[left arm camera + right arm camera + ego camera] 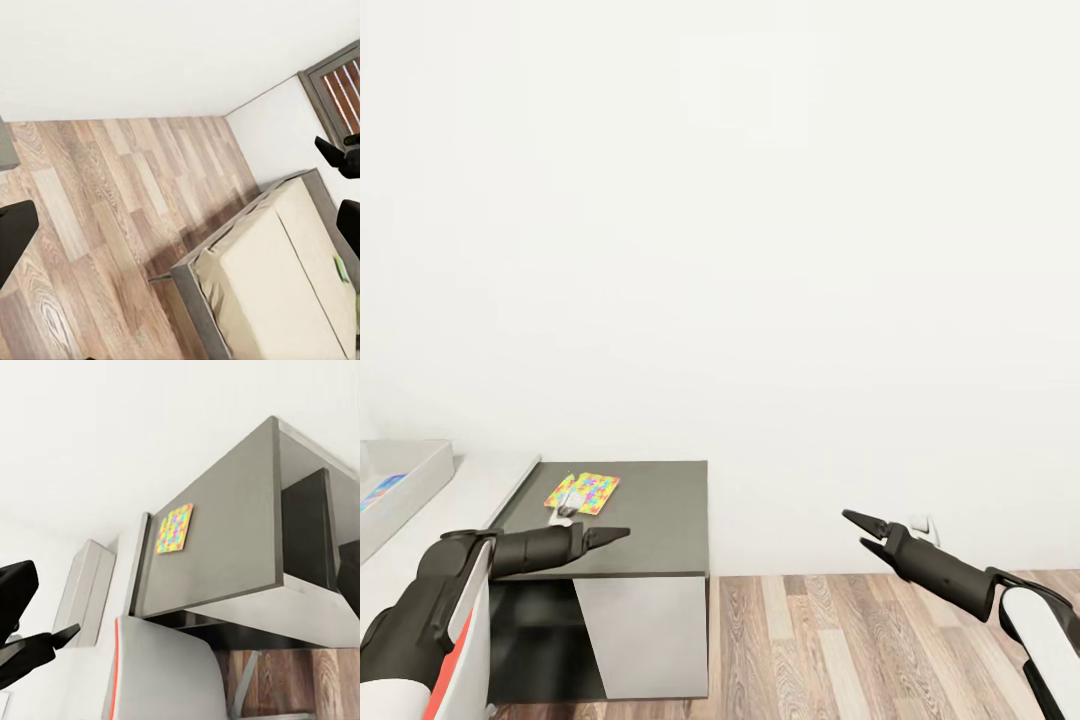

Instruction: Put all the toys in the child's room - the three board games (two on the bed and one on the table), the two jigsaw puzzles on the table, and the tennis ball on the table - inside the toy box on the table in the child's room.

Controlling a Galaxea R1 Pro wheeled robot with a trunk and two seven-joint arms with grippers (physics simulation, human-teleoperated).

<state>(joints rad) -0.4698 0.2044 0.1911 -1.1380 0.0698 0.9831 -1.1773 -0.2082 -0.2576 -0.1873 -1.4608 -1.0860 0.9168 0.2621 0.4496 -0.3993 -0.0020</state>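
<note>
Facing the low dark end of the table (660, 500), I have the robot parked in front of a bare white wall with both arms held out and nothing in either hand. The left gripper (610, 535) hangs over the near edge of that dark top; its fingers look closed to a point from the head camera, though the left wrist view shows them spread wide at the edges of the frame, so I cannot tell how far open it is. The right gripper (863, 530) floats out over the wood floor (860, 640), well away from the table, its fingers parted a little and empty.

The mosaic puzzle (582, 493) lies flat on the dark top near its back left corner, just beyond the left gripper. The toy box (415, 485) sits on the paler top at the far left, with something blue showing inside it. Through the left wrist camera I see the bed (277, 277), with a small green object near its far edge that I cannot identify.

I judge this as the approach to picking up the puzzle. Next I need to lower the left gripper and slide a finger under the slab's edge, since it lies so thin and flat.
</note>
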